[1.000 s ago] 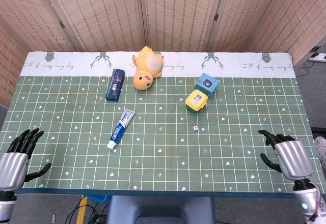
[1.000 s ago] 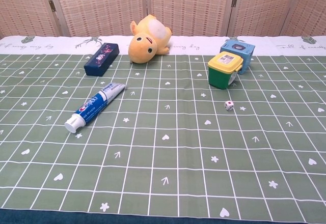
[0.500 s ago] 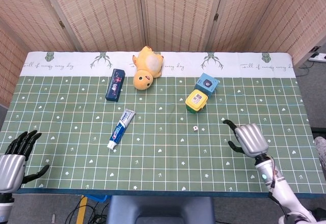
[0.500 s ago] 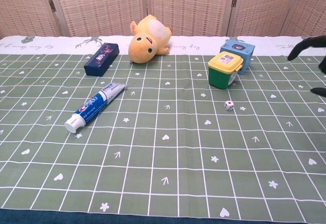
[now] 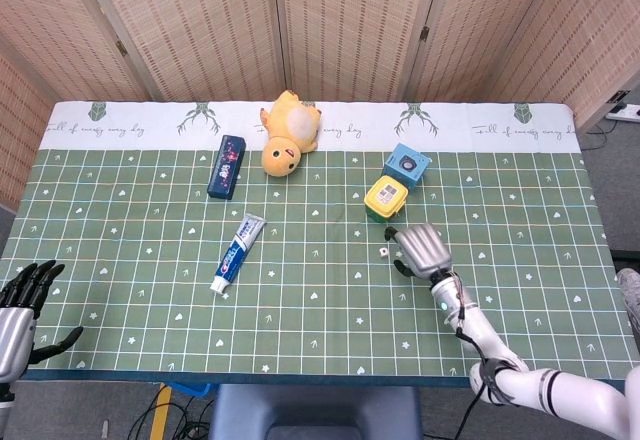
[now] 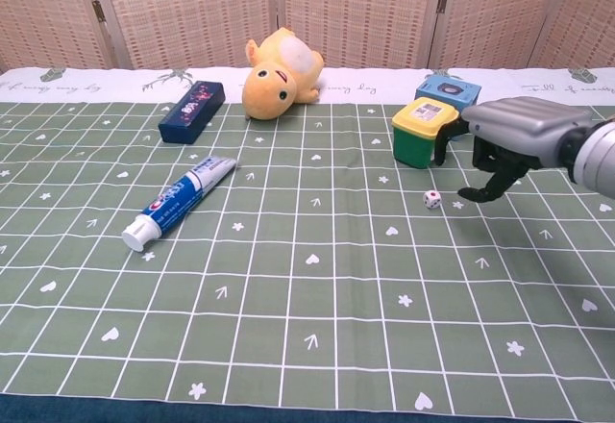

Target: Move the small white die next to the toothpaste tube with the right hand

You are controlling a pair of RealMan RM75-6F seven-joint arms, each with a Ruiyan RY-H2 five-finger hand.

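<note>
Worktop [image 5: 500, 290] wears a matt green cloth, white grid and small printed motifs, with a white cloth band along the far edge. Right hand [image 6: 514, 135]: brushed silver metal-look back, black matt fingers [image 6: 480, 190]; just left of it the die [image 6: 432, 201], white hard plastic, slight sheen. Left hand [image 5: 18, 305]: same silver shell, black fingers. Toothpaste tube [image 6: 179, 202] far left of the right hand, glossy plastic, white cap. Plush toy [image 6: 279, 75] soft yellow fuzzy fabric. Dark blue box [image 6: 192, 111] smooth, printed. Yellow-lidded green tub [image 6: 421, 133] shiny plastic. Light blue box [image 6: 448, 89] behind it, looks like card. Screen [image 5: 320, 20] behind the worktop, rough woven reed panels.
</note>
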